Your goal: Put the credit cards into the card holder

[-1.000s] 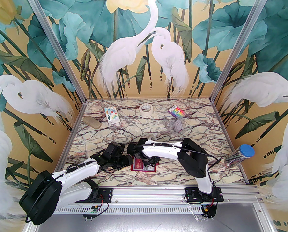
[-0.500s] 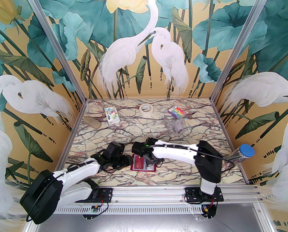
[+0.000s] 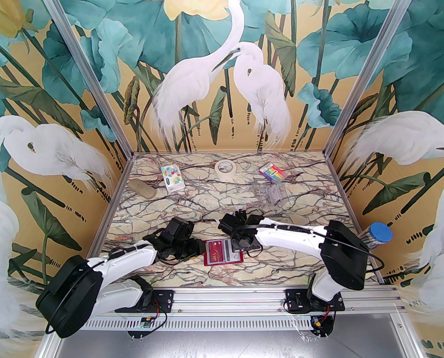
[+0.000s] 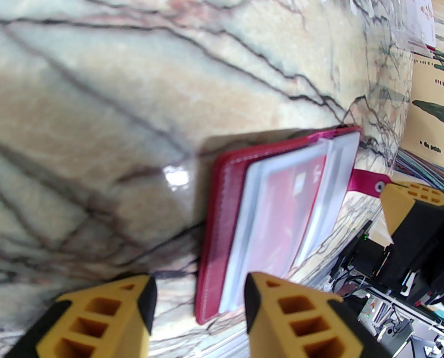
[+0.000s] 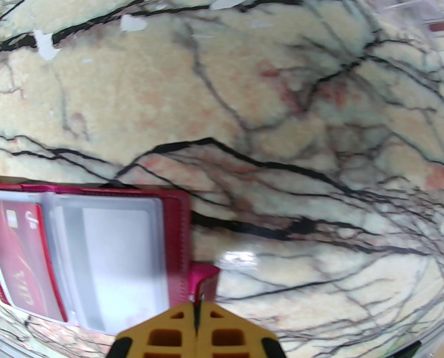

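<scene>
The card holder point(image 3: 222, 263) lies open and flat at lower centre of the overhead view, between the two wrists. It has a dark red, leather-like cover with stitched edges and glossy clear plastic sleeves point(image 5: 106, 214) inside. Two credit cards show in it: a red card point(image 3: 214, 254) lettered VIP on the left page and a pale grey card point(image 5: 113, 252) with a darker stripe on the right. In the left wrist view the sleeves fan up off the cover, and their number is hard to count.

The left jaws stand released. Their ribbed yellow-and-black fingers point(image 4: 132, 293) are apart at the bottom of that frame, with the holder's near corner showing in the gap and nothing clasped. The right jaws are clenched, fingers point(image 5: 177, 317) pressed flat together at the bottom edge of their frame. The holder's magenta snap tab point(image 5: 205, 276) runs right up to their tips, but whether it is nipped between them cannot be told.

The desk point(image 3: 207, 207) is glossy marble print with dark veins. In the upper part of the overhead view lie:
- a roll of pale tape point(image 3: 225, 168)
- a rainbow-striped packet point(image 3: 271, 172)
- a clear plastic box point(image 3: 270, 194) that half vanishes against the pattern
- a small printed white box point(image 3: 172, 178)
- a tan pebble-shaped lump point(image 3: 141, 189)

At the right edge a clear tube with a blue cap point(image 3: 371, 239) lies tilted. The right arm's wrist overlaps the holder's upper right corner.
</scene>
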Controlling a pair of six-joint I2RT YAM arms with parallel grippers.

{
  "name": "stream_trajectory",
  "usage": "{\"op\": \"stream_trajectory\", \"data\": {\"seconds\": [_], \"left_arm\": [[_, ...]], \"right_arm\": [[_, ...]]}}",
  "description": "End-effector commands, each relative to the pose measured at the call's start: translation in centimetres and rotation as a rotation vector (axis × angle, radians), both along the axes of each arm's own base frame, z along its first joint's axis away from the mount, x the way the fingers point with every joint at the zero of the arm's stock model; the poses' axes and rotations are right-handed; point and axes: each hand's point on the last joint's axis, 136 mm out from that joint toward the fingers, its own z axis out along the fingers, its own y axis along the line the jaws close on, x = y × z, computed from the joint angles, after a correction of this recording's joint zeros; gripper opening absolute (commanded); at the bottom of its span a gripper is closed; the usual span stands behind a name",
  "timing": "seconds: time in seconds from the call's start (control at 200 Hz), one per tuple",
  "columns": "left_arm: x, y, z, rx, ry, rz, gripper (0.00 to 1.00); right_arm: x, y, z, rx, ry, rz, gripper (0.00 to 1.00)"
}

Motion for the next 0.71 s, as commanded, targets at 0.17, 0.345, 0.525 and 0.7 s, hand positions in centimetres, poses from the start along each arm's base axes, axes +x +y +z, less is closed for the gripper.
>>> {"op": "stream_trajectory", "data": {"seconds": [0.17,0.345,0.525,0.7], "left_arm": [[0.0,-3.1,-0.4,-0.077,-0.051,-0.087,0.4],[0.1,-3.6,0.2,-0.107,-0.064,-0.09,0.4],[0.3,-4.5,1.9,-0.18,-0.093,-0.098,0.4],[0.3,-5.2,3.7,-0.257,-0.125,-0.104,0.4]], "right_arm": [[-0.1,2.2,0.4,0.142,0.014,-0.004,0.0],[-0.2,2.5,0.2,0.162,0.023,-0.006,0.0],[-0.1,2.8,0.0,0.187,0.033,-0.016,0.0],[-0.1,2.9,-0.1,0.218,0.042,-0.027,0.0]]}}
